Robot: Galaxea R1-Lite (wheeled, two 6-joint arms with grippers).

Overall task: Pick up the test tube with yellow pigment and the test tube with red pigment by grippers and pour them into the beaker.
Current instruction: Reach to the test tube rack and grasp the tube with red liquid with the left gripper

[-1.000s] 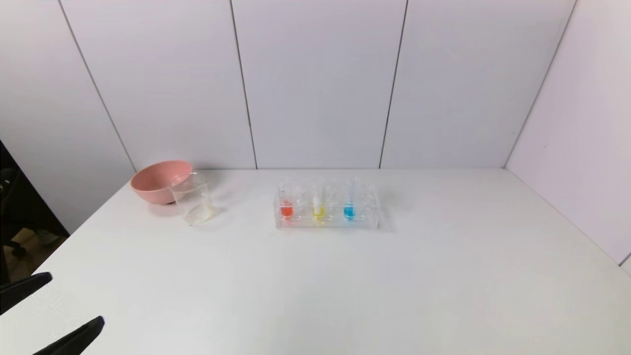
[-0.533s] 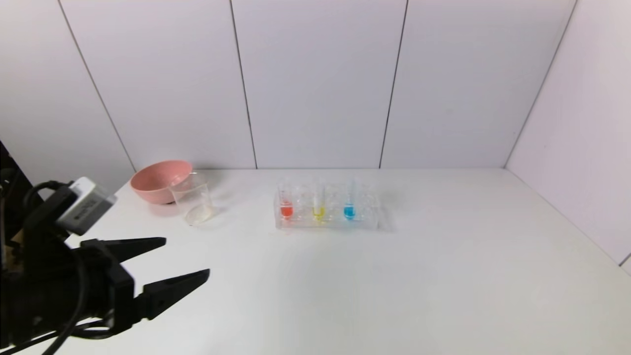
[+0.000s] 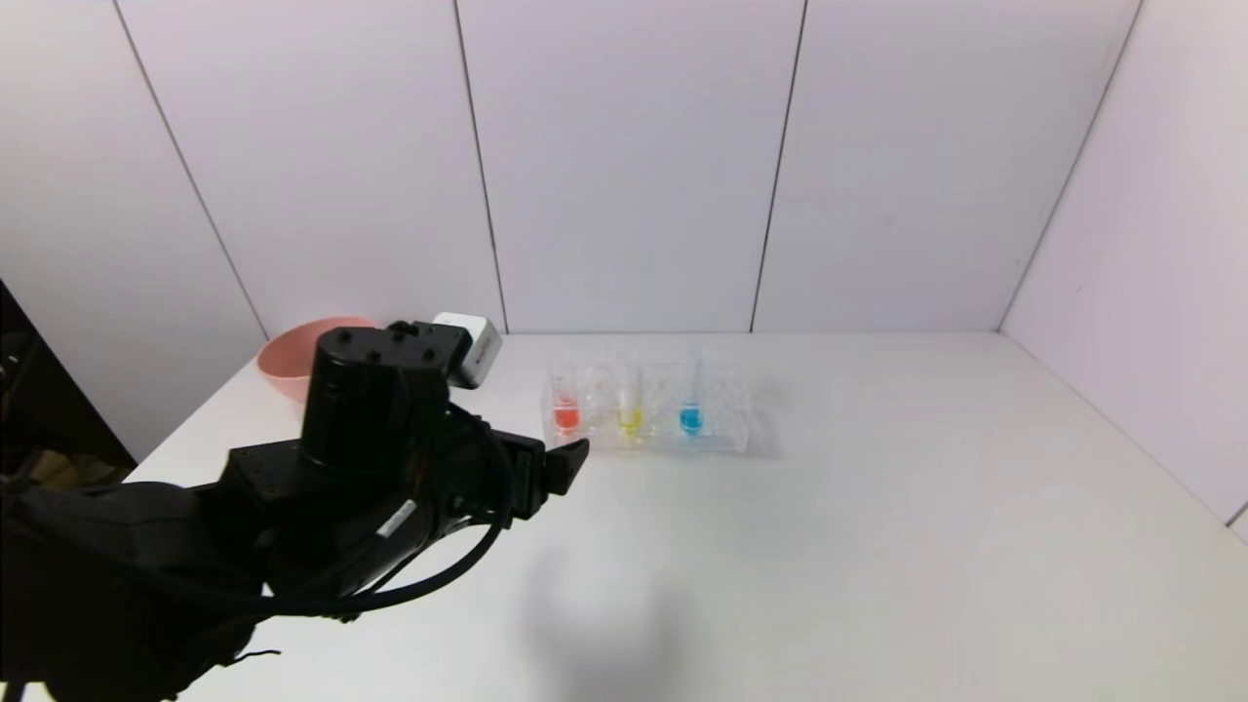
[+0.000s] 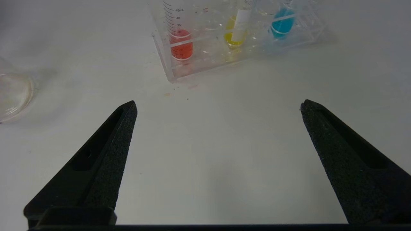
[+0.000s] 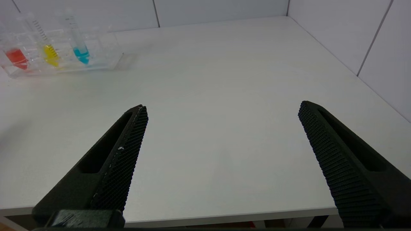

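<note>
The red-pigment test tube (image 3: 566, 414) and the yellow-pigment test tube (image 3: 631, 417) stand upright in a clear rack (image 3: 726, 434) at mid-table. My left gripper (image 3: 565, 463) hovers just in front of the rack's left end. In the left wrist view it (image 4: 218, 104) is open and empty, with the red tube (image 4: 181, 46) and the yellow tube (image 4: 236, 32) ahead of it. The beaker (image 4: 13, 93) shows only at that view's edge; my arm hides it in the head view. My right gripper (image 5: 223, 107) is open and empty over the table's front edge.
A tube of blue liquid (image 3: 691, 417) stands in the same rack, right of the yellow one. A pink bowl (image 3: 288, 363) sits at the back left, partly behind my left arm. White walls close the back and right sides.
My left arm has swung in from the lower left corner and reached right toward the rack, now covering the beaker in the head view. Its jaws stay open. The tubes have not moved.
</note>
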